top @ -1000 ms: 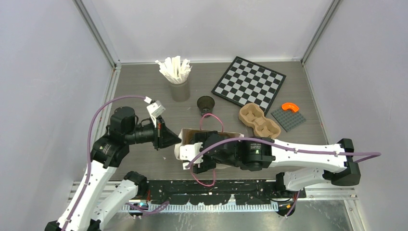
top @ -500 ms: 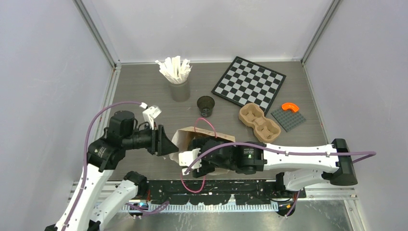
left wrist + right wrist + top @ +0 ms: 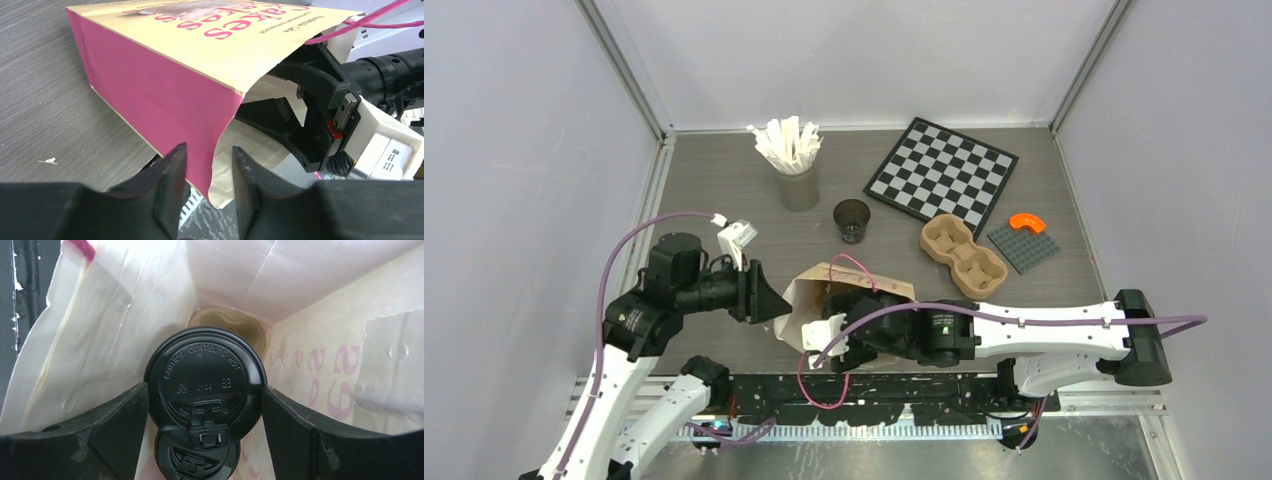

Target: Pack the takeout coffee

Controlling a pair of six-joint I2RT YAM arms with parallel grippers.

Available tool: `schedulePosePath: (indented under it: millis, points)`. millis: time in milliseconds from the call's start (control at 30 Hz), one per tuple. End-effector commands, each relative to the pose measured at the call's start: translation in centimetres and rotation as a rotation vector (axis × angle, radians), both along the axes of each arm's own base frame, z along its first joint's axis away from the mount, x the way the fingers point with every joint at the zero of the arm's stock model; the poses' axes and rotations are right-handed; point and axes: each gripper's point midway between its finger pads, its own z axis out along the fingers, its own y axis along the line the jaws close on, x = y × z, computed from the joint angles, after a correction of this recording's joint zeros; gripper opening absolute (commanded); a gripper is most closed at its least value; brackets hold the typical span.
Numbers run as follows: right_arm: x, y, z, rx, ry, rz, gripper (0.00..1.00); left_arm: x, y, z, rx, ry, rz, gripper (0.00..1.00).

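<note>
A paper bag (image 3: pixel 869 287) with a pink side (image 3: pixel 160 95) leans over near the table's front edge. My right gripper (image 3: pixel 205 385) reaches inside it, its fingers (image 3: pixel 300 425) pressed against both sides of a black lidded takeout coffee cup (image 3: pixel 205 372). A second black lid (image 3: pixel 197 462) shows just below the first. My left gripper (image 3: pixel 209 147) is open at the bag's mouth, with the bag's corner edge loose between its fingers (image 3: pixel 172 172). From above, the left gripper (image 3: pixel 774 298) sits at the bag's left side. An uncovered black cup (image 3: pixel 852 220) stands on the table behind the bag.
A grey cup of white stirrers (image 3: pixel 796 175) stands at the back left and a chessboard (image 3: pixel 941 168) at the back right. A brown pulp carrier (image 3: pixel 964 250) and a grey studded plate (image 3: pixel 1022 240) with an orange piece lie to the right. A brown shape (image 3: pixel 227 322) lies deep in the bag.
My left gripper has let go of the bag's edge and now stands open. The bag has tipped and shifted toward the front edge along with my right arm.
</note>
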Motion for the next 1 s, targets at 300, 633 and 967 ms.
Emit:
schedulePosePath:
  millis: [300,633,967]
  points:
    - [1.2,3.7,2.4,0.09,-0.074,-0.012,0.74,-1.0,-1.3,0.5,-0.084,-0.077,-0.139,0.0]
    - [2.8,3.7,0.3,0.075,-0.088,-0.047,0.73,-2.3,-1.5,0.1,-0.118,-0.048,-0.173,0.0]
    - [2.7,2.3,-1.5,0.039,-0.08,-0.049,0.73,-2.7,-1.6,0.6,-0.157,-0.03,-0.152,0.0]
